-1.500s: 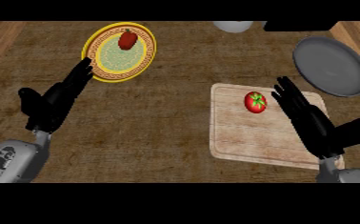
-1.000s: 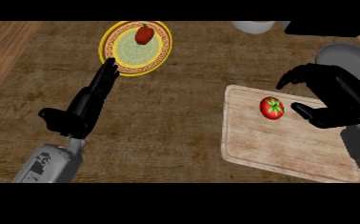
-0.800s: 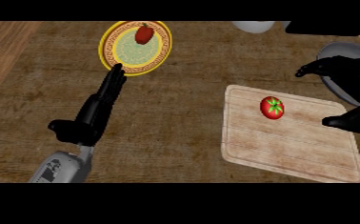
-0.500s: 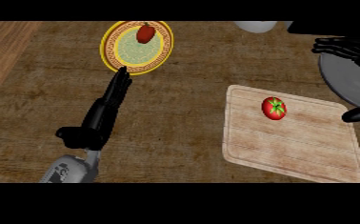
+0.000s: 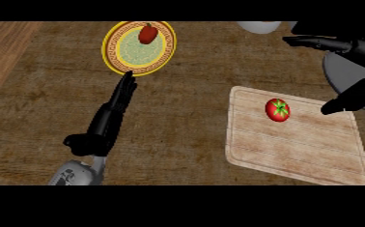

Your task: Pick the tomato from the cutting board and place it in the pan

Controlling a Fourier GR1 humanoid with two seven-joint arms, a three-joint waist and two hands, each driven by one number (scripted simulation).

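Note:
The red tomato with its green stem lies on the upper part of the wooden cutting board at the right. Only part of the grey pan shows, at the right edge just above the board. My right hand comes in from the right edge, open. Its fingers reach left above the pan, and its thumb hangs over the board's right corner, a little way right of the tomato and apart from it. My left hand lies open on the counter at the left, fingers straight, pointing up at the plate.
A yellow-rimmed plate with a red vegetable on it sits at the upper left, just beyond my left fingertips. A white bowl is cut off at the top. Bare wooden counter lies between the plate and the board.
My right hand has drawn back from beside the tomato to the right edge, its fingers spreading over the pan. The tomato stays on the board. The left arm has moved a little right and back.

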